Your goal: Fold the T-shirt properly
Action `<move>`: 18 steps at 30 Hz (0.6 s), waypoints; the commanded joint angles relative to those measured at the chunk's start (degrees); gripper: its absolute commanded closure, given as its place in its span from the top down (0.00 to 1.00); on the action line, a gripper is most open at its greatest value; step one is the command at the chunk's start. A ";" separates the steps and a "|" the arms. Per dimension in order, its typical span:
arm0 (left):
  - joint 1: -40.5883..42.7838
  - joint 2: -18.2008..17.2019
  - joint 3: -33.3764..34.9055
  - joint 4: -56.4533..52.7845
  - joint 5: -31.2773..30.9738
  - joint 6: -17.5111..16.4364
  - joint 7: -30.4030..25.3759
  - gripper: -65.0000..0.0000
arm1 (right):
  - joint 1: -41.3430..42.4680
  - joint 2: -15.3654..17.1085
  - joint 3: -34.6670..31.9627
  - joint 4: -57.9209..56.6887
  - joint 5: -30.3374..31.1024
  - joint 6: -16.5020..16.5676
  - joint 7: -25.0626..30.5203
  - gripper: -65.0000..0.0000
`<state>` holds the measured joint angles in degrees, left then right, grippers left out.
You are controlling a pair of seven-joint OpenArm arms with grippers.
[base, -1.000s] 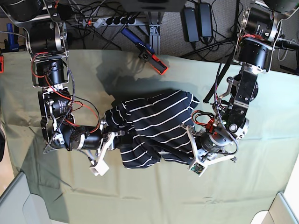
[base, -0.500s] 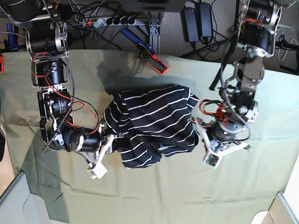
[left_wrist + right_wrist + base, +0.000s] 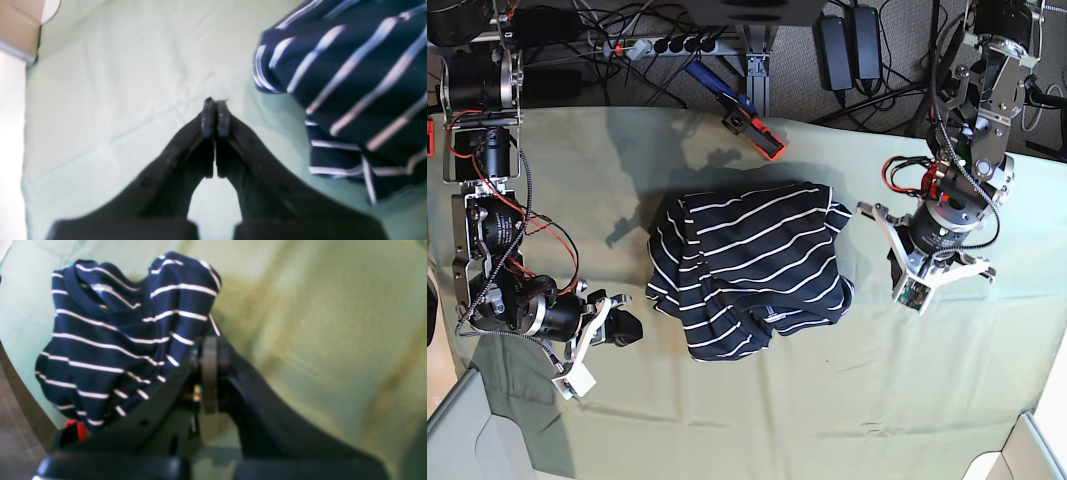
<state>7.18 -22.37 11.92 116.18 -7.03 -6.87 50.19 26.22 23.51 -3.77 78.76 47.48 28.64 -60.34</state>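
Both arms have pulled back from the navy white-striped fabric T-shirt (image 3: 747, 268) since the earlier frames, when they pressed in at its two sides. Right gripper (image 3: 632, 328) now sits well clear of the shirt's edge, high over the pale green cloth (image 3: 757, 420) covering the table; jaws pressed together, nothing between them. Left gripper (image 3: 894, 268) also backed off, near the shirt's opposite side but apart from it; left wrist view shows its fingertips (image 3: 207, 115) closed flat against each other, empty, above bare green cloth. T-shirt lies alone in a rumpled, roughly folded bundle at mid-table, collar visible in the right wrist view. Orange-and-black tool (image 3: 755, 128) rests at the cloth's far edge.
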 commanded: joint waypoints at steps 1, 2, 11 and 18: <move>-0.42 -0.33 -0.37 1.38 0.20 0.46 -1.11 0.00 | 1.51 0.63 0.61 0.96 1.27 5.22 1.16 0.00; -0.11 -0.35 -0.37 1.49 0.20 0.44 -1.07 0.00 | 1.51 0.57 0.61 0.96 1.42 5.22 1.18 0.00; 4.76 -0.35 -1.92 1.97 0.63 0.46 -1.36 0.00 | 1.49 0.48 3.34 0.96 3.58 5.25 -0.28 0.00; 13.70 -0.42 -11.65 9.09 -1.14 0.42 -1.46 0.00 | -4.50 2.19 9.73 2.64 4.37 5.25 -1.42 0.00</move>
<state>20.95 -22.24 0.30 124.27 -8.16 -6.85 49.65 20.45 24.62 5.30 80.34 50.85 28.64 -62.61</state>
